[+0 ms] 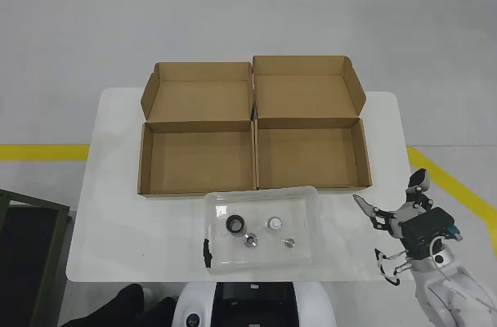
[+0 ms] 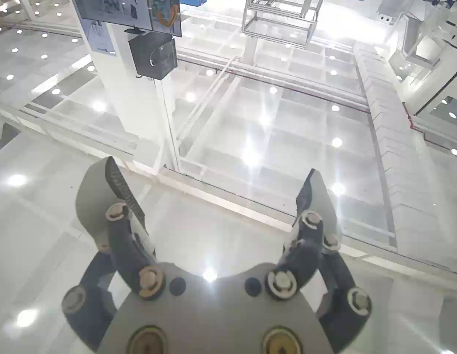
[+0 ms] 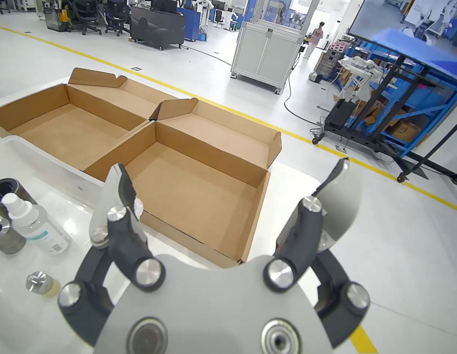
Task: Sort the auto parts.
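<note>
A clear plastic tray [image 1: 261, 194] sits at the table's front centre. In it lie a black ring-shaped bearing [image 1: 235, 222], a small white bottle [image 1: 275, 222], a grey metal cylinder [image 1: 250, 239] and a small metal cap [image 1: 289, 243]. My right gripper [image 1: 388, 185] hangs open and empty over the table's right edge, to the right of the tray. Its wrist view shows the bearing [image 3: 5, 193], bottle [image 3: 33, 224], cylinder [image 3: 3, 237] and cap [image 3: 40, 283] off to the side of the right gripper [image 3: 230, 165]. My left gripper [image 2: 210, 165] is open, empty, and faces the ceiling.
Two open cardboard boxes stand side by side behind the tray, the left box [image 1: 197, 159] and the right box [image 1: 311, 155], both empty, lids folded back. A small black item [image 1: 206, 252] sits at the tray's left rim. Bare white table [image 1: 109, 212] flanks the tray.
</note>
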